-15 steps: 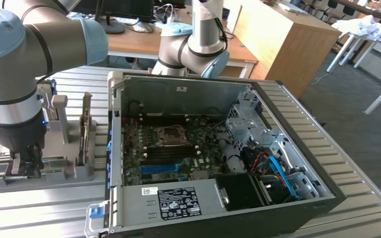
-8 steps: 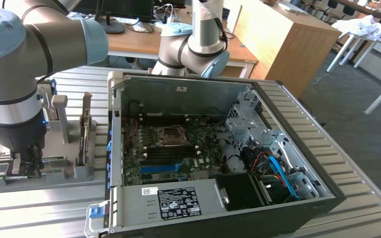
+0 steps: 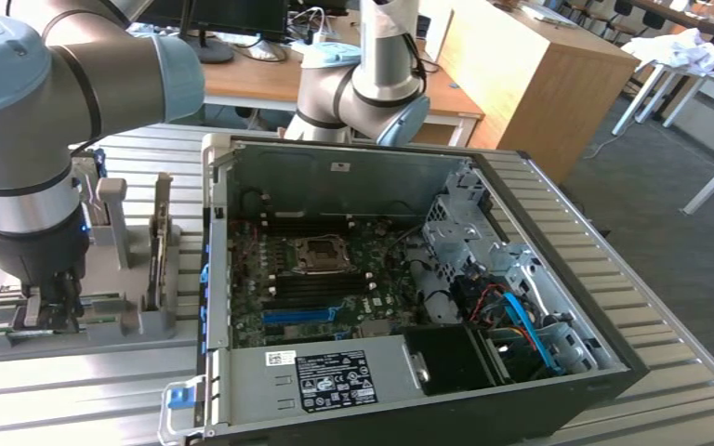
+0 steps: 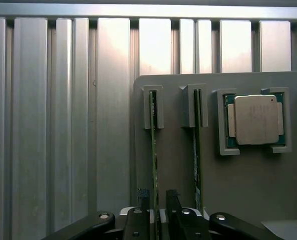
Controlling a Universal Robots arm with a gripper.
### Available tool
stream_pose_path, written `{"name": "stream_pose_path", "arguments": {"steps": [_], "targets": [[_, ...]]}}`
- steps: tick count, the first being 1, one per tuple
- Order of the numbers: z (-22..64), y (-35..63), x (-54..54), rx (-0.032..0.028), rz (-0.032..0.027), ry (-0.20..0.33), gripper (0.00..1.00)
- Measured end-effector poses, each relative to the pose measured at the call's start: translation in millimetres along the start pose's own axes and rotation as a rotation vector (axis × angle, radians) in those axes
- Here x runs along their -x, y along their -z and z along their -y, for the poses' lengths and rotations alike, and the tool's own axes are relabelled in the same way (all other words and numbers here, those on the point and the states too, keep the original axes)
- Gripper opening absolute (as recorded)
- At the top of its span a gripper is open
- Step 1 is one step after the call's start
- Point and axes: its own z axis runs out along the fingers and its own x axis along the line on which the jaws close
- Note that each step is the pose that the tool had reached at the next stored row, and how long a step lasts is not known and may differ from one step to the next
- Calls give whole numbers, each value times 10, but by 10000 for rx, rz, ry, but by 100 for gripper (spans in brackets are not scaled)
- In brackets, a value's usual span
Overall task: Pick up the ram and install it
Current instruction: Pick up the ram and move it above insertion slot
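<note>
Two memory sticks stand on edge in a grey holder [image 4: 178,165], each with its far end in its own slotted post.

Item: the ram [image 4: 154,145], the green stick farther from the processor chip [image 4: 253,119]. The second stick [image 4: 196,150] stands between them.

Location: the holder lies on the ribbed metal table [image 4: 63,125], at about 8 o'clock in the exterior view. This is roughly 9 o'clock from the open computer case [image 3: 332,153].

Gripper [image 4: 157,197]: lowered over the middle of the ram, one finger on each flat face. The jaws stand apart, with a sliver of gap visible on the side toward the second stick, so the ram is straddled rather than clamped.

Handling, as judged: light, thin and stiff, likely brittle under twisting. The faces are smooth, so a weak pinch may slip.

Hold: across the two flat faces, square to the board and clear of the lower contact edge. The neighbouring stick sits near, so there is little clearance on that side.

Destination: the motherboard [image 3: 320,279] inside the case.
</note>
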Motion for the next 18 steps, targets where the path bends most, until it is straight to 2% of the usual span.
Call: {"name": "stream_pose_path", "arguments": {"steps": [18], "targets": [[0, 18, -7, -1, 1, 0, 27]]}}
